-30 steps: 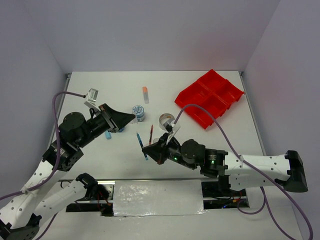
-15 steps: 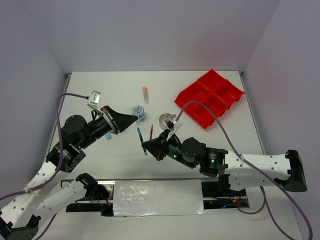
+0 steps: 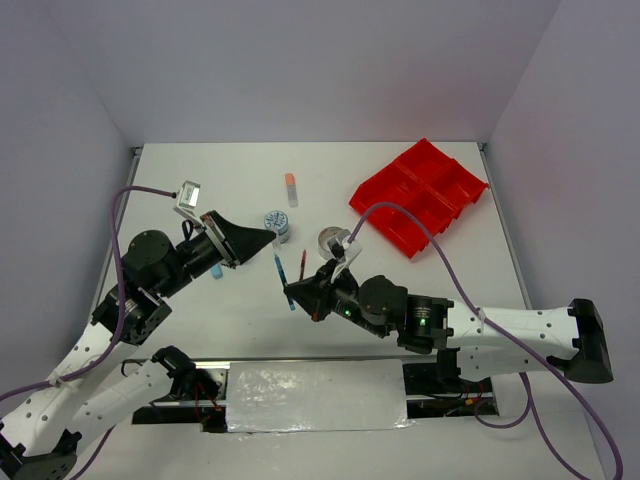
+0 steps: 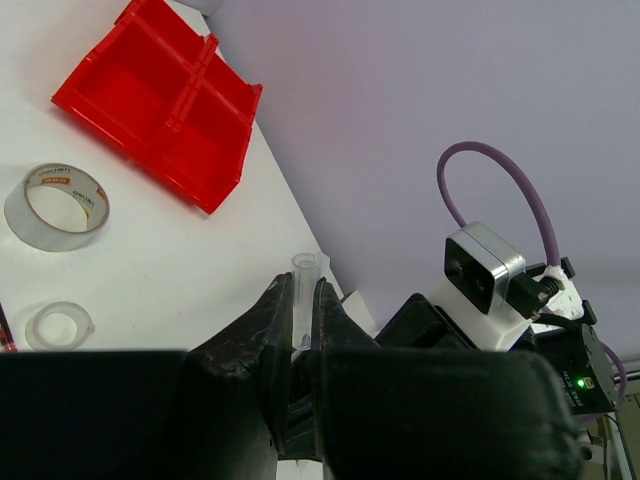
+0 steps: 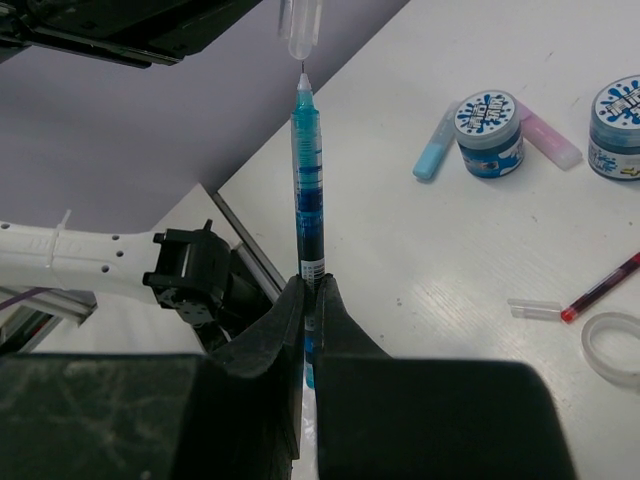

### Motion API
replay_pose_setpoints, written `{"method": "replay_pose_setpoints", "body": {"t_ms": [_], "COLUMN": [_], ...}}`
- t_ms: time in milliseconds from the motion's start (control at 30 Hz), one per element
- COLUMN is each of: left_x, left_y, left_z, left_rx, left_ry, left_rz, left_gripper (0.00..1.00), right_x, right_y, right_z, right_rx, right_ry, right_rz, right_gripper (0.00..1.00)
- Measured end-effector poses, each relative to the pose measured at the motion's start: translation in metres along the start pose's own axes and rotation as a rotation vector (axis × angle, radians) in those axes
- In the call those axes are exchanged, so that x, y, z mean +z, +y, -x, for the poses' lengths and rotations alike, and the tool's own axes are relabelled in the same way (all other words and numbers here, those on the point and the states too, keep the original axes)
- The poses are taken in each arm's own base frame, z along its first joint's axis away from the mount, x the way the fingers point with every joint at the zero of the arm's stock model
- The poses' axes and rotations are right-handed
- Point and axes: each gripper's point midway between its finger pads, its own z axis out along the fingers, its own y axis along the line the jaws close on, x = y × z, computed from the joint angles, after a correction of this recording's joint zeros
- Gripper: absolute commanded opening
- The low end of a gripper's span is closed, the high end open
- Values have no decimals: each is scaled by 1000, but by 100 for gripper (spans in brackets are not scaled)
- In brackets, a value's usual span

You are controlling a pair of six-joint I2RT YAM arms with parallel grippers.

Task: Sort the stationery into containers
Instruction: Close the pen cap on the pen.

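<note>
My left gripper [image 3: 268,237] is shut on a short clear pen cap [image 4: 304,290], held above the table. My right gripper [image 3: 292,292] is shut on a blue pen [image 5: 308,170] and holds it up. The pen's tip sits just below the cap's mouth [image 5: 300,25]; I cannot tell if they touch. The red divided tray [image 3: 420,195] lies at the far right, also in the left wrist view [image 4: 160,95]. On the table lie a silvery tape roll [image 4: 57,205], a clear tape ring [image 4: 58,327], a red pen [image 5: 605,287], two patterned tubs [image 5: 488,135] [image 5: 618,115], and a light-blue tube [image 5: 435,155] and a pink tube [image 5: 548,140].
An orange-capped tube [image 3: 291,188] lies far centre. A small clear cap [image 5: 533,308] lies by the red pen. The two arms meet over the table's middle left. Walls close the table on the left, right and back.
My left gripper stayed nearly still, over the tub area. My right gripper lifted the blue pen so its tip points at the cap. Little moved in the last half second.
</note>
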Motion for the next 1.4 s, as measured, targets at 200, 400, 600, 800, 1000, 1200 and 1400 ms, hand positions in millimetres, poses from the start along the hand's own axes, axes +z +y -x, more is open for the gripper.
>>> {"method": "replay_pose_setpoints", "body": {"t_ms": [200, 400, 600, 800, 1000, 1200, 1400], "left_x": [0, 0, 0, 0, 1, 1, 1], "left_y": [1, 3, 3, 3, 5, 5, 4], "left_z": [1, 1, 1, 1, 2, 2, 2], "left_rx": [0, 2, 2, 3, 2, 2, 3], "left_ry": [-7, -9, -9, -10, -13, -15, -16], "left_rz": [8, 13, 15, 16, 25, 23, 20], "left_gripper": [0, 0, 0, 0, 0, 0, 0], "right_x": [0, 0, 0, 0, 0, 1, 4], "right_y": [0, 0, -2, -3, 0, 1, -1], "right_z": [2, 3, 4, 7, 14, 15, 20], "right_rx": [-1, -1, -2, -6, -10, -13, -17], "right_ry": [-5, -7, -13, -19, -31, -27, -32], "right_rz": [-3, -4, -14, -26, -19, -26, -56], "right_gripper": [0, 0, 0, 0, 0, 0, 0]}}
